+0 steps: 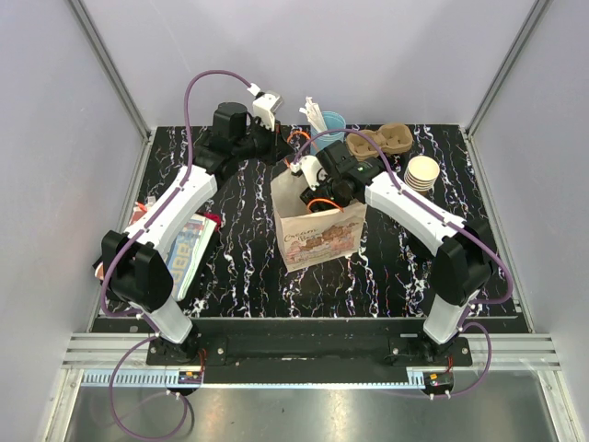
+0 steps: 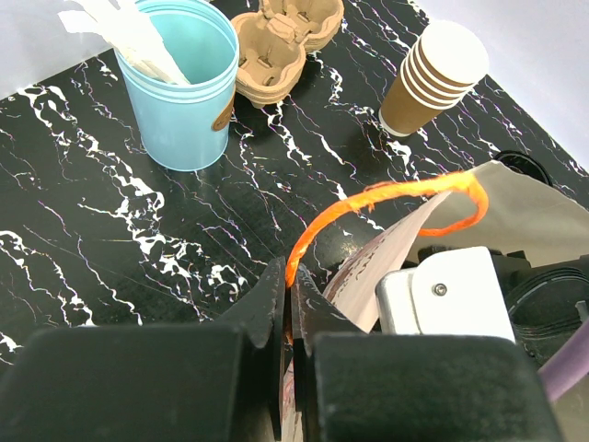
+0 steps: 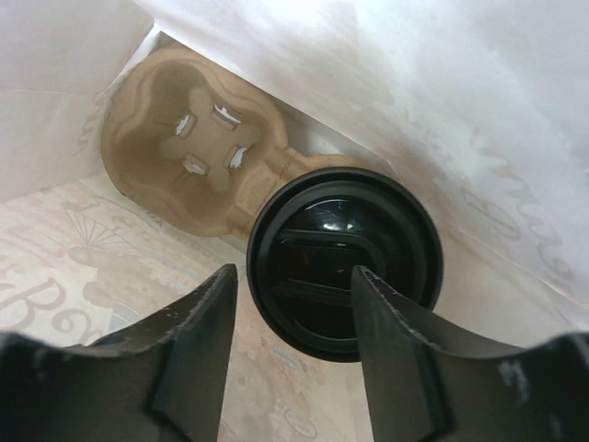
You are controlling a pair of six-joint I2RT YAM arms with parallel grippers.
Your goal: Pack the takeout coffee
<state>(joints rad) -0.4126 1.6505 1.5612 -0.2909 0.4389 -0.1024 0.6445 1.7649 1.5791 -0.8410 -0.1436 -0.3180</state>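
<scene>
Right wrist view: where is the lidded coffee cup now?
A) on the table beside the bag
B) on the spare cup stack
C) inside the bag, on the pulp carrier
C: its black lid sits on the pulp carrier, between the bag walls, under the open right gripper.

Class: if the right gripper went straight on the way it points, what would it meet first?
Most likely the top of the lidded takeout coffee, directly ahead of the right gripper inside the paper bag; how far off it is remains hard to judge.
</scene>
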